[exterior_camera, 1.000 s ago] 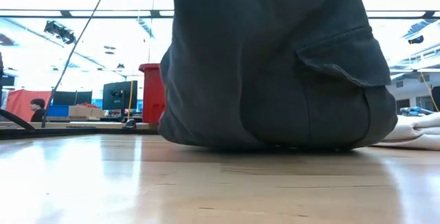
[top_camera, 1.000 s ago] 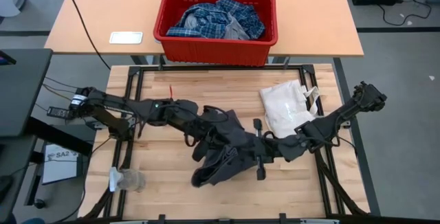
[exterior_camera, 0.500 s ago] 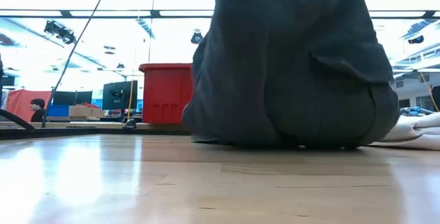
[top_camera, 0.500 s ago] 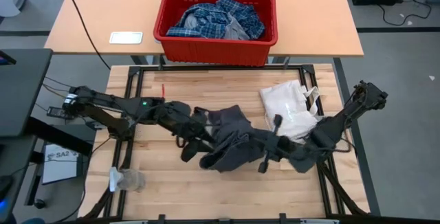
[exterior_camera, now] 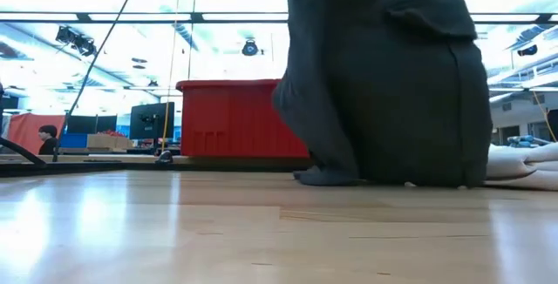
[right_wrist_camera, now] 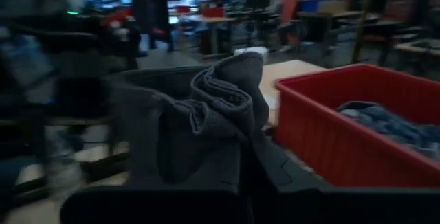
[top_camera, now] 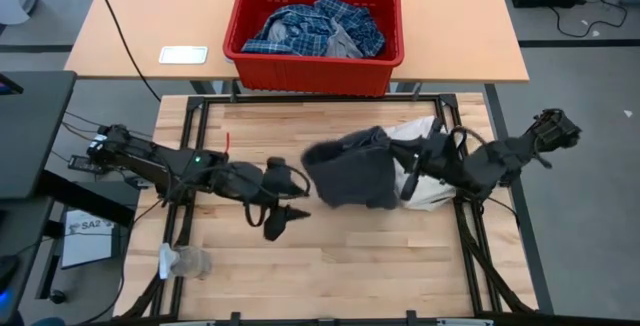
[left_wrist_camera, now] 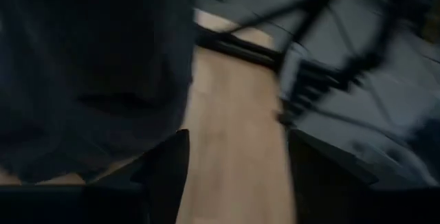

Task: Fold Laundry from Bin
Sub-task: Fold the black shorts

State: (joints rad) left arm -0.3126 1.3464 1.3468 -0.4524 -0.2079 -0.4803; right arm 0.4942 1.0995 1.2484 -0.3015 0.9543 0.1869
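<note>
The dark grey shorts (top_camera: 350,171) hang from my right gripper (top_camera: 404,170), which is shut on them right of the table's middle. The low view shows the shorts (exterior_camera: 384,84) as a tall dark mass whose lower end (exterior_camera: 384,179) touches the wood. My left gripper (top_camera: 288,217) stands open left of the shorts, apart from them. Its wrist view shows bare wood between its fingers (left_wrist_camera: 165,176), with the shorts (left_wrist_camera: 89,80) off to one side. The red bin (top_camera: 315,61) stands on the far table with the blue plaid shirt (top_camera: 310,26) inside. My right gripper is shut on a bunched, folded edge (right_wrist_camera: 220,93) at the top of the shorts, several layers together. The fingers come level from the table's right side. The shorts hang slack below the hold, their lower end resting on the table.
A white fabric bag (top_camera: 435,161) lies on the table under my right arm. A small clear object (top_camera: 185,261) sits at the near left corner. A white card (top_camera: 183,54) lies on the far table left of the bin. Bare wood stretches along the near side.
My left gripper has opened, let go of the shorts and drawn back toward the table's left. My right gripper has risen and gone toward the far right, turning as it went. The shorts have been pulled up further and now hang farther right.
</note>
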